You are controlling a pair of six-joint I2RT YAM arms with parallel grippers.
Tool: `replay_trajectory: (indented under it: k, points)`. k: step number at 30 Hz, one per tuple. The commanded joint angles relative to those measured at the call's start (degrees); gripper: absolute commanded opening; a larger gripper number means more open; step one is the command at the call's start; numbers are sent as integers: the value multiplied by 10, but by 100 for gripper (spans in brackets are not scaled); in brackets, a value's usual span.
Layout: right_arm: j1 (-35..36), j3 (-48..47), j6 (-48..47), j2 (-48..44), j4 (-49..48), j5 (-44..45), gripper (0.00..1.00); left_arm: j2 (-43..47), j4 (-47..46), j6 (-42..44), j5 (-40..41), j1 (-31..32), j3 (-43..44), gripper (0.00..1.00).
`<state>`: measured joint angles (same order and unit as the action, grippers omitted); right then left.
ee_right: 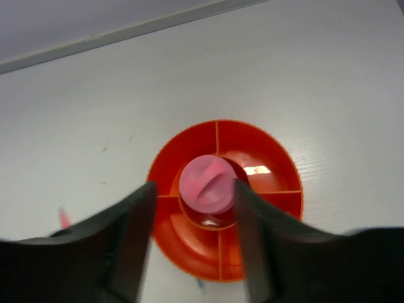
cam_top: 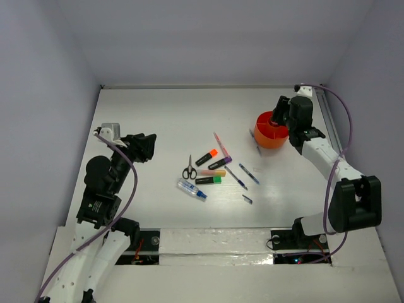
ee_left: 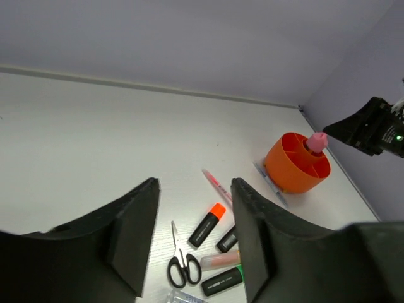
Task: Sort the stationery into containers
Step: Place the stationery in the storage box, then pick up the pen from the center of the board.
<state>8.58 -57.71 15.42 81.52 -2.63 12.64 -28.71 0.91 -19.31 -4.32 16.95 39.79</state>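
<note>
Spanning the enclosure, the white table (cam_top: 158,113) carries everything. By its left edge the left arm is raised, and the left gripper (ee_left: 194,183) has its fingers spread with nothing between them, tilted toward the middle of the table. At the far right corner the right gripper (ee_right: 192,186) hangs over the orange cup (cam_top: 268,137), its fingers parted on either side of the pink knob (ee_right: 207,184); whether they touch it cannot be told. The cup is split into compartments by thin walls. The loose stationery lies near the table's centre: black-handled scissors (cam_top: 189,169) and a white-blue tube (cam_top: 192,189) on the left of the group, then four highlighters close together, orange (cam_top: 207,157), purple (cam_top: 220,163), yellow-pink (cam_top: 213,172) and green (cam_top: 209,180). A thin pink pen (cam_top: 219,142) lies just beyond them, and two blue pens (cam_top: 235,177) just to their right. Another pen (cam_top: 254,140) lies beside the cup's left wall. A small dark piece (cam_top: 247,199) sits alone toward the near edge.
</note>
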Motion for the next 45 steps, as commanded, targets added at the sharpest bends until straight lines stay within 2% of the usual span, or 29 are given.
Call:
replay_trajectory:
  k: [1,2,3,5,9,10,13,16,19,20,24,28,33,45]
  points:
    - [6,-19,15,-48,19,-52,51,-3,-37,-5,-24,-2,2,44]
    - [13,-17,15,-50,25,-60,21,-2,-38,-6,-23,-2,1,42]
    - [23,-12,15,-53,38,-68,10,-2,-37,-5,-22,-2,1,40]
    - [56,-6,9,-58,69,-75,0,-3,-35,-4,-22,-2,2,32]
    - [108,22,5,-56,110,-86,0,-2,-32,-2,-21,-2,2,16]
    - [108,30,10,-55,116,-88,0,-3,-29,-1,-19,-2,4,9]
    - [115,66,11,-50,119,-80,0,1,-26,-1,-17,-2,5,1]
    - [115,76,14,-29,137,-69,2,7,-23,2,-11,4,8,1]
    - [115,66,3,12,152,-57,19,9,-27,3,-27,4,6,8]
    - [115,60,1,23,155,-50,28,10,-28,5,-29,9,6,10]
    - [115,45,-10,75,141,-32,40,12,-26,9,-31,14,8,14]
    - [115,23,-13,120,138,-28,43,14,-21,13,-28,14,10,15]
    - [110,27,-13,112,130,2,43,12,-23,15,-29,19,9,16]
    - [105,-13,-20,166,170,16,45,11,-23,16,-32,19,9,16]
